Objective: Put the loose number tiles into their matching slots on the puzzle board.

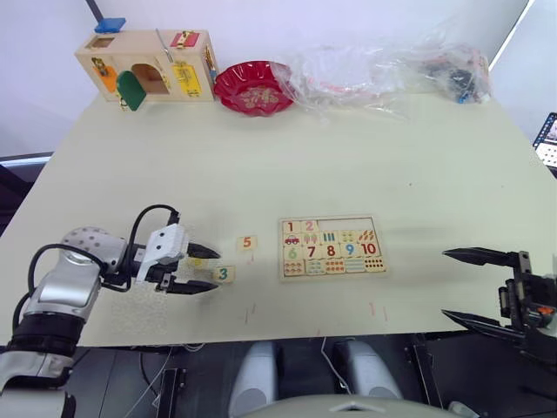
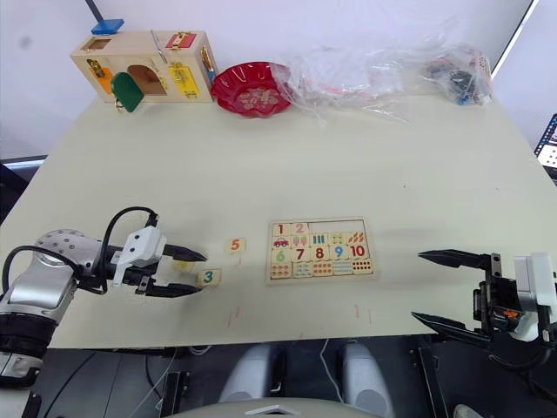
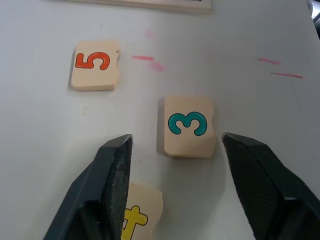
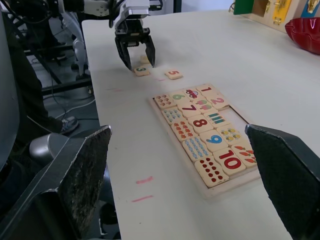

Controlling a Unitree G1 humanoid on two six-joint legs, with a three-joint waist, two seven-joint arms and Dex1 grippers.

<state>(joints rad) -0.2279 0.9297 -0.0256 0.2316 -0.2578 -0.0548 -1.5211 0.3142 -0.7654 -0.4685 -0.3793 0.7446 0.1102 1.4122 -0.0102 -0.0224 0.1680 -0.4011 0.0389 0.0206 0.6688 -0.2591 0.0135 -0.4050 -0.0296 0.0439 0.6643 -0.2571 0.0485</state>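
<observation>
- The puzzle board [image 1: 332,247] lay flat near the middle of the tabletop [image 1: 287,165], close to the front edge.
- Tiles 1 and 2 sat in the board's top row, and the tiles 6 to 10 filled a lower row.
- The next three slots [image 1: 346,225] in the top row, past the 2, looked like plain wood.
- The 5 tile [image 1: 247,243] lay on the tabletop just to the left of the board.
- The 3 tile [image 1: 224,274] lay a bit further left and nearer the front edge.
- The left gripper [image 1: 209,269] was low over the tabletop with its fingers part open, and it held nothing.
- The 3 tile was just past its fingertips.
- The 4 tile [image 3: 136,215], with a yellow number, lay partly hidden by one left finger.
- The right gripper [image 1: 457,284] hung near the front right edge of the tabletop, well apart from the board.
- Its fingers were spread wide, with nothing in them.
- A wooden box [image 1: 146,66], a red bowl [image 1: 253,87] and some clear plastic bags [image 1: 383,70] sat along the far edge.
</observation>
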